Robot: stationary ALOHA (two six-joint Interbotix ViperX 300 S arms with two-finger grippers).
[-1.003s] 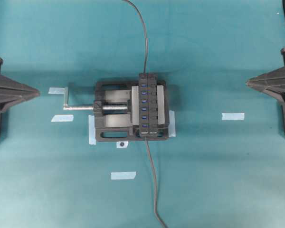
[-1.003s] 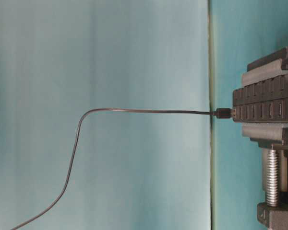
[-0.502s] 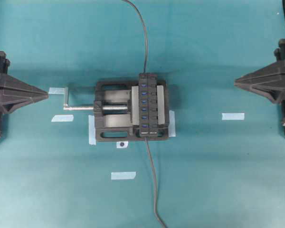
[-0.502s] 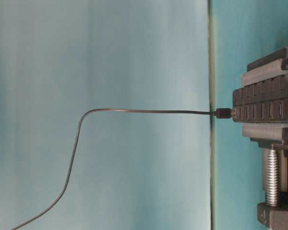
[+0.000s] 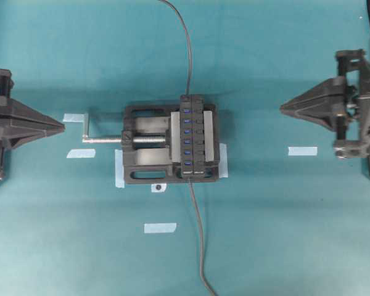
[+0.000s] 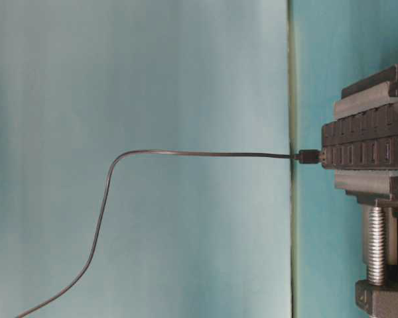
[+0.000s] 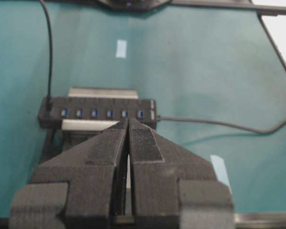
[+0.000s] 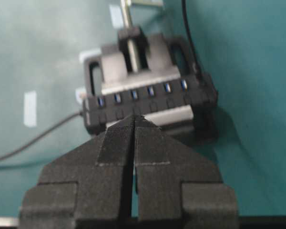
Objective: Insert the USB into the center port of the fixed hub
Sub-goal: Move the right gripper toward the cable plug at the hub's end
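Observation:
The fixed hub (image 5: pixel 195 137) (image 7: pixel 100 113) (image 8: pixel 148 98) is a long black strip clamped in a vise, blue ports facing up. Counting the plugged end slot, the center port (image 5: pixel 187 131) (image 7: pixel 94 113) (image 8: pixel 150 90) is the middle blue slot, with nothing in it. The USB (image 5: pixel 189 97) (image 6: pixel 308 157) (image 7: pixel 48 101) (image 8: pixel 199 75) stands at the hub's far end, and its thin cable rises away. My left gripper (image 5: pixel 63 126) (image 7: pixel 128 120) is shut and holds nothing, left of the vise. Well to the right of the hub, my right gripper (image 5: pixel 282 110) (image 8: pixel 135 117) is also shut and holds nothing.
The black vise (image 5: pixel 142 166) has a silver screw and crank (image 5: pixel 95 139) pointing left, close to my left gripper. The hub's own cable (image 5: pixel 199 246) runs toward the front edge. Several pale blue tape strips (image 5: pixel 302 150) lie on the teal table.
Both arms have moved inward toward the vise, the right one farther than the left. Hub, cables and plug have not moved. Both grippers stay shut.

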